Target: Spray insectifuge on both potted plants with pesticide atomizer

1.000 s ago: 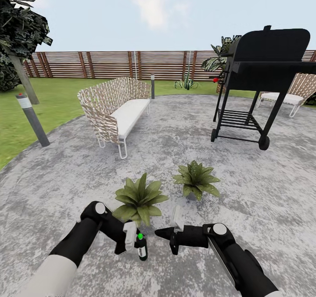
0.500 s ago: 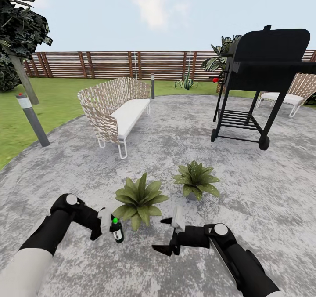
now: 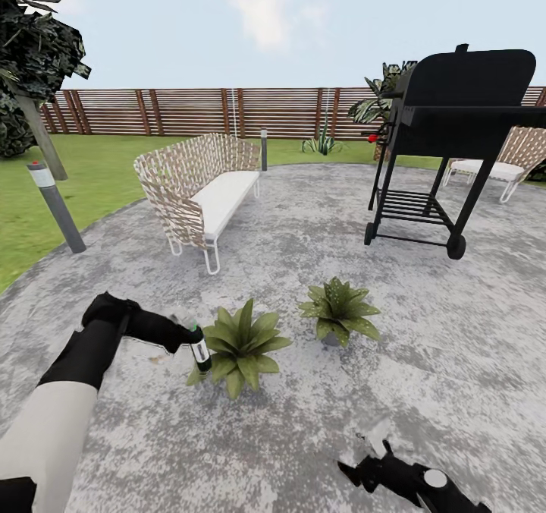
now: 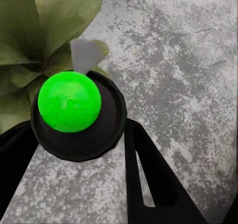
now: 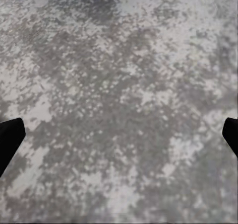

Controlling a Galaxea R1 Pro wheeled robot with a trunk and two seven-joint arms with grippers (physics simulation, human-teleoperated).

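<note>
- Left arm (image 3: 83, 350), lower left of head view: white upper segment, then a matte black forearm and wrist, rounded and smooth.
- Left gripper (image 3: 184, 336): black body with pale grey finger parts.
- Left wrist view: broad black fingers (image 4: 158, 184) with one slot-shaped cut-out.
- Right gripper (image 3: 371, 452), bottom right of head view: black, angular, with a pale grey finger and a round white-grey joint cap (image 3: 435, 479) behind it.
- Right wrist view: black fingertips (image 5: 10, 137) at both side edges.

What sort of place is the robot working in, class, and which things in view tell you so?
A back garden or patio, it seems: a green lawn around round grey paving, a slatted wooden fence, plus a wicker seat and black grill.
</note>
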